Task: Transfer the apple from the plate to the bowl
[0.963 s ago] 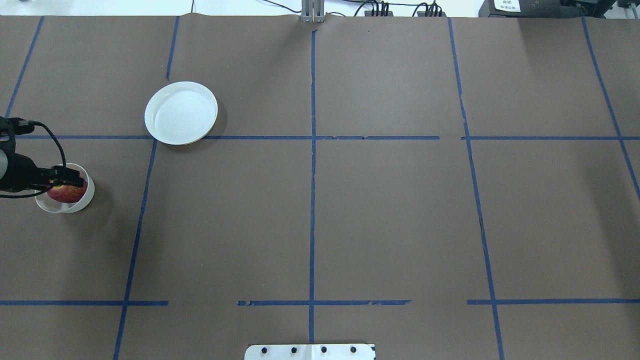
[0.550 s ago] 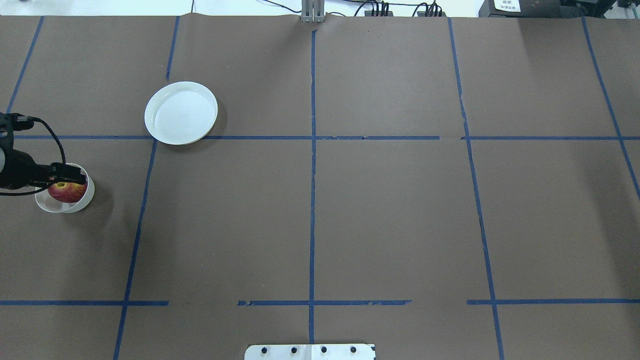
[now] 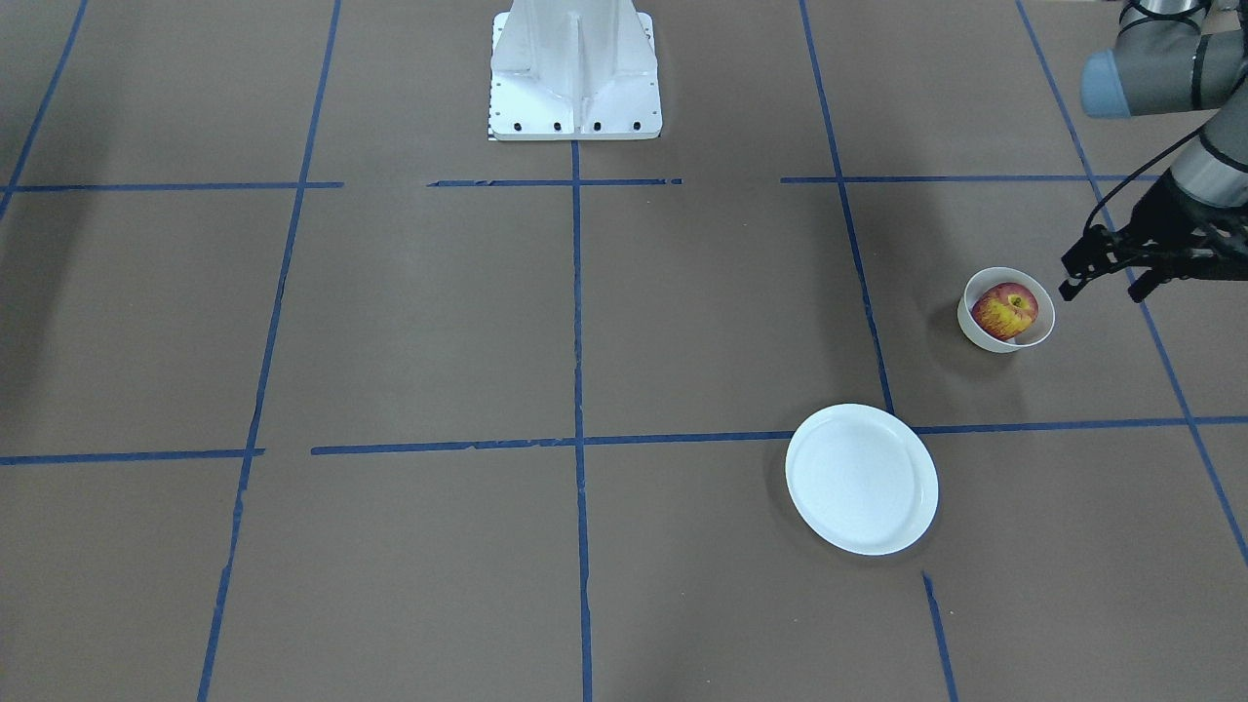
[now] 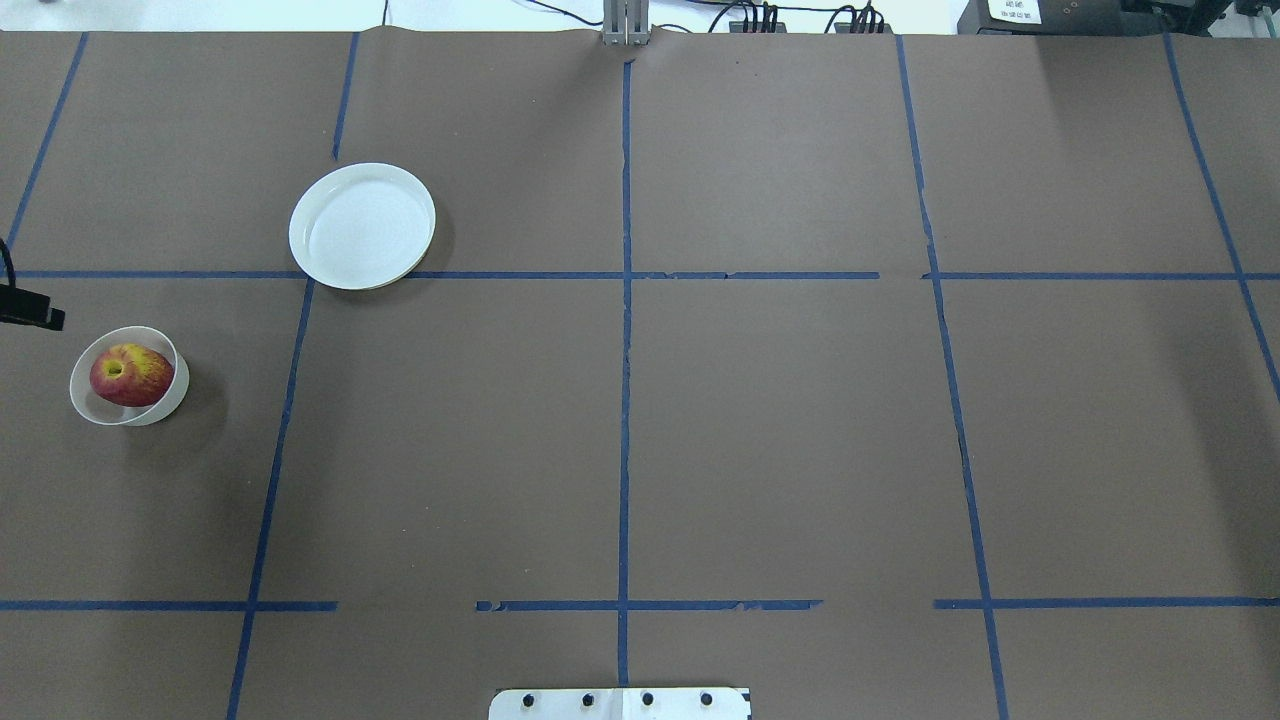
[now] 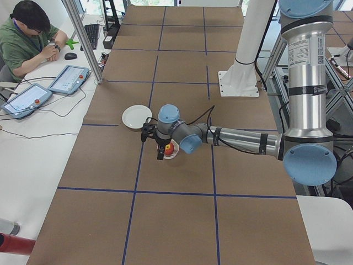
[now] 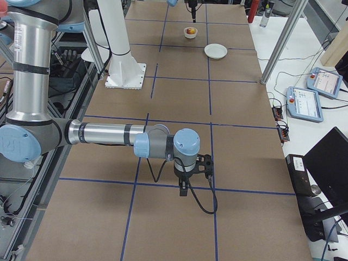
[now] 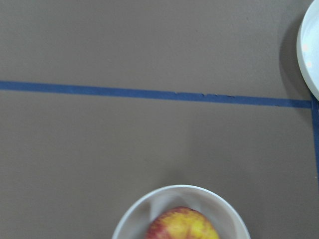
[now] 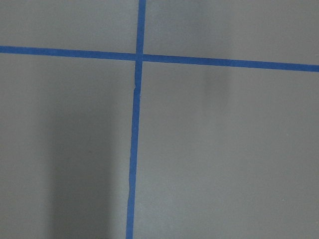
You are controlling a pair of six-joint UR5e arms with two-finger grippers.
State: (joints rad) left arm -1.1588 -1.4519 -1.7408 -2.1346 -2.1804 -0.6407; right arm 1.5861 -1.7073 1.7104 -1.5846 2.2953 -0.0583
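The red and yellow apple (image 4: 130,374) lies inside the small deep white bowl (image 4: 172,398) at the table's left edge. It also shows in the front-facing view (image 3: 1006,310) and the left wrist view (image 7: 182,225). The flat white plate (image 4: 362,226) is empty, farther in and to the right of the bowl. My left gripper (image 3: 1102,289) is open and empty, raised beside the bowl and apart from it. My right gripper (image 6: 185,187) shows only in the exterior right view, high over bare table far from the bowl. It is open.
Brown paper with blue tape lines covers the table. The robot's white base (image 3: 575,73) stands at the middle of the near edge. An operator (image 5: 25,36) sits at a side desk with tablets, off the table.
My left gripper has drawn back from over the bowl toward the table's left edge. The apple stays in the bowl and now shows in full.
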